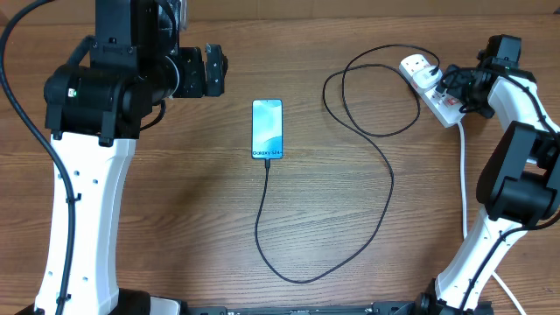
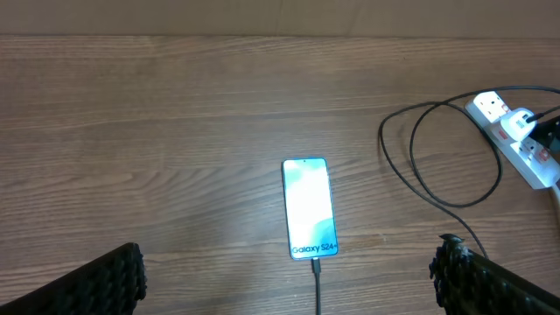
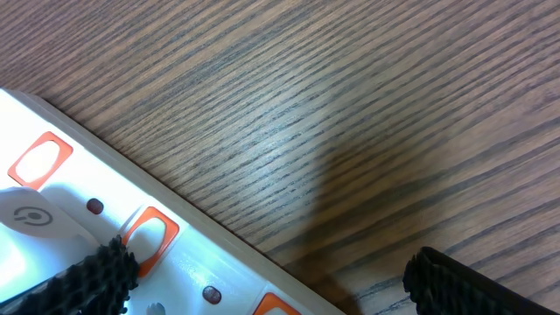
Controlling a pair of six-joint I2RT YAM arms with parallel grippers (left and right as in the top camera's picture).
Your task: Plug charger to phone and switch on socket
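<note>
Now: Pressing the Socket Switch

My right gripper [image 1: 451, 87] hangs over the socket [image 1: 430, 87] at the far right of the table [image 1: 175, 219]. Its fingers [image 3: 87, 280] are spread wide and hold nothing. My left gripper [image 1: 214, 72] hovers to the left of the phone [image 1: 268, 129], likewise spread and empty. The phone lies face up mid-table with its screen lit. The charger [image 1: 391, 179] runs from the phone's lower edge in a wide loop to the socket. The connector appears seated, though the view is too coarse to confirm full insertion.

Procedure, as I judge it: the remaining step is the switch. In the right wrist view an orange rocker [image 3: 149, 238] sits just beside one finger. I should align one fingertip squarely over the rocker serving the occupied outlet, descend vertically and press firmly. Avoid sideways force: the socket rests loose and may slide, tugging the cable.
</note>
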